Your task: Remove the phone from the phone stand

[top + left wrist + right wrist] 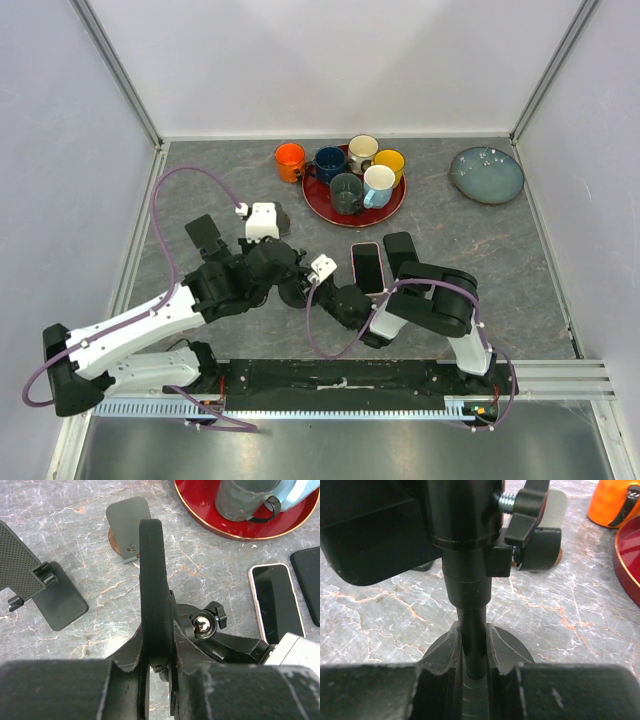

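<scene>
The black phone (151, 575) shows edge-on and upright in the left wrist view, just left of the phone stand's shiny ball joint (202, 626). My left gripper (157, 655) is shut on the phone's lower part. In the top view it (280, 268) sits over the stand (297, 291) and hides the phone. My right gripper (472, 655) is shut on the stand's black pole (471, 630), just above its round base (515, 647). It reaches in from the right (335, 297).
Two other phones lie flat to the right, one light-cased (367, 266), one black (402, 254). A black stand (205, 236) and a grey stand (277, 218) sit behind my left arm. A red tray (318, 205) of mugs, an orange mug (289, 160) and a blue-grey plate (486, 174) are at the back.
</scene>
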